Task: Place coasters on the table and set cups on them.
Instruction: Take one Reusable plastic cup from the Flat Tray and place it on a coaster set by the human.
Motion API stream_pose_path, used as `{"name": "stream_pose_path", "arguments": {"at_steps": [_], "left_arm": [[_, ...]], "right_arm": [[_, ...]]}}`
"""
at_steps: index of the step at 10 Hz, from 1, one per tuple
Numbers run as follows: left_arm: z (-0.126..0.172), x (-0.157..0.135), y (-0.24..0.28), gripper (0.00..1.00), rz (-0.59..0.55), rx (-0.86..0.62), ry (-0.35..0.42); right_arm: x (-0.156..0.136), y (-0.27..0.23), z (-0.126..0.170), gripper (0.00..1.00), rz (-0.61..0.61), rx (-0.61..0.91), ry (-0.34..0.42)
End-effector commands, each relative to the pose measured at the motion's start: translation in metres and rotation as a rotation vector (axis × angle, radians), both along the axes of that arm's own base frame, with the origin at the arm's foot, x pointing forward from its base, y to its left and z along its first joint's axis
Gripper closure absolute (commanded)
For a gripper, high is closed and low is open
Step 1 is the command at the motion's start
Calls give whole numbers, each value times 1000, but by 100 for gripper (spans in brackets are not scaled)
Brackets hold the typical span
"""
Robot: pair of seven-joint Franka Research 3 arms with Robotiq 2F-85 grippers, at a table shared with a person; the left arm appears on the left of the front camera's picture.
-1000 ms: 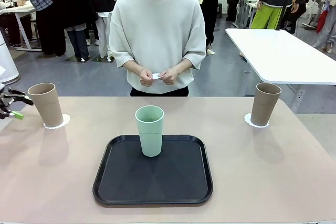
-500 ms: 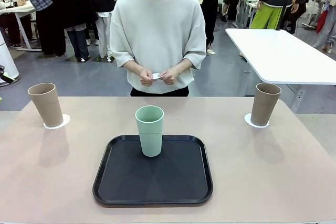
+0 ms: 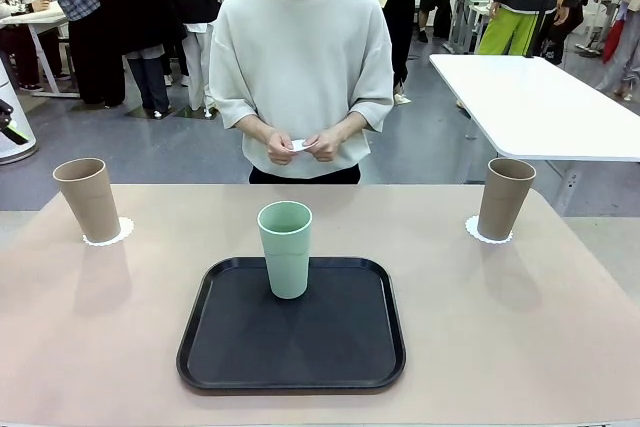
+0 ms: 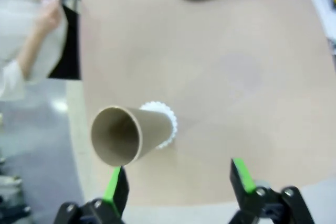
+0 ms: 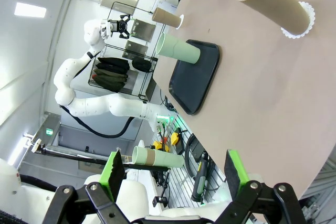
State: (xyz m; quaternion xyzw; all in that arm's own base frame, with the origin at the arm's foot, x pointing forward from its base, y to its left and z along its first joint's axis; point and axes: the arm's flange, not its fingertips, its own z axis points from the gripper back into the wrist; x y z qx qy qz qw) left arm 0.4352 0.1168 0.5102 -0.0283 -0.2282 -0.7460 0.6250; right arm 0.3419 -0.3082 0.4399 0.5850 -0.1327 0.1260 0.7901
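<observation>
On the table a tan cup stands on a white scalloped coaster at the far left. A second tan cup stands on a coaster at the far right. The mint green cup stands in the black tray. My left gripper hangs open above and beside the left tan cup and its coaster, holding nothing. My right gripper is open and empty, off the table's edge, well back from the right tan cup.
A person stands at the far side with both hands together on a small white thing. A white rectangular table stands at the back right. The tabletop to either side of the tray is bare.
My left gripper has drawn back from beside the left tan cup, up and out past the picture's left edge. Cups, coasters and the person's hands have not moved.
</observation>
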Motion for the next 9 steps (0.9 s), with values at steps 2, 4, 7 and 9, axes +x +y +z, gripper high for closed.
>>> {"name": "stream_pose_path", "arguments": {"at_steps": [2,4,7,9], "left_arm": [[7,-24,-27,0,90,153,215],[7,-23,-35,0,170,108,234],[2,-21,-24,0,92,152,177],[2,-21,-24,0,92,152,177]], "right_arm": [[-1,1,0,0,-9,3,-7],[-1,1,0,0,-9,3,-7],[-1,1,0,0,-9,3,-7],[-1,1,0,0,-9,3,-7]]}}
